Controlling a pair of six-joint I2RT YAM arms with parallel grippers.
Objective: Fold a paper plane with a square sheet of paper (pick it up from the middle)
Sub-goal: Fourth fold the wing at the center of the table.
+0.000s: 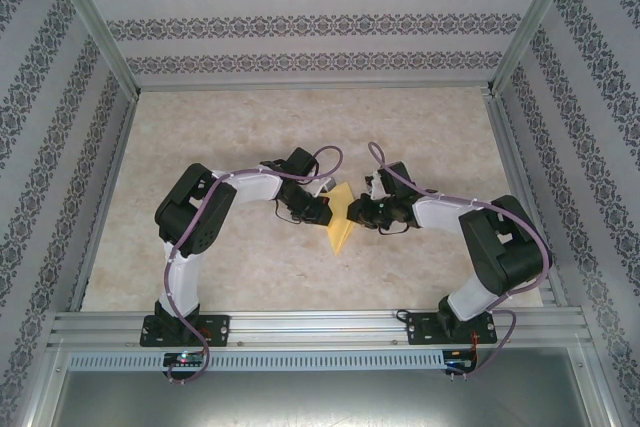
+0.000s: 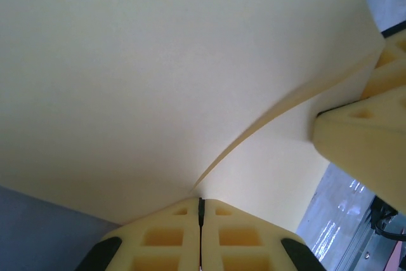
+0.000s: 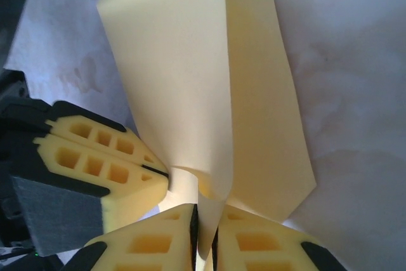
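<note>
Pinching creased sheet of paper (image 1: 340, 225): your left gripper (image 2: 201, 202) clamped at its 9 o'clock side, right gripper (image 3: 203, 211) closing at 3 o'clock.

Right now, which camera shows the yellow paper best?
The right wrist view: the paper shows its folded layers and edges, pinched by the left gripper. The left wrist view is too close, a blank surface; from the top it looks tiny.

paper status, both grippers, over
Left gripper shut on the paper. Right gripper still closing on it. Paper creased, pinched by the left only. Nothing in the way.
</note>
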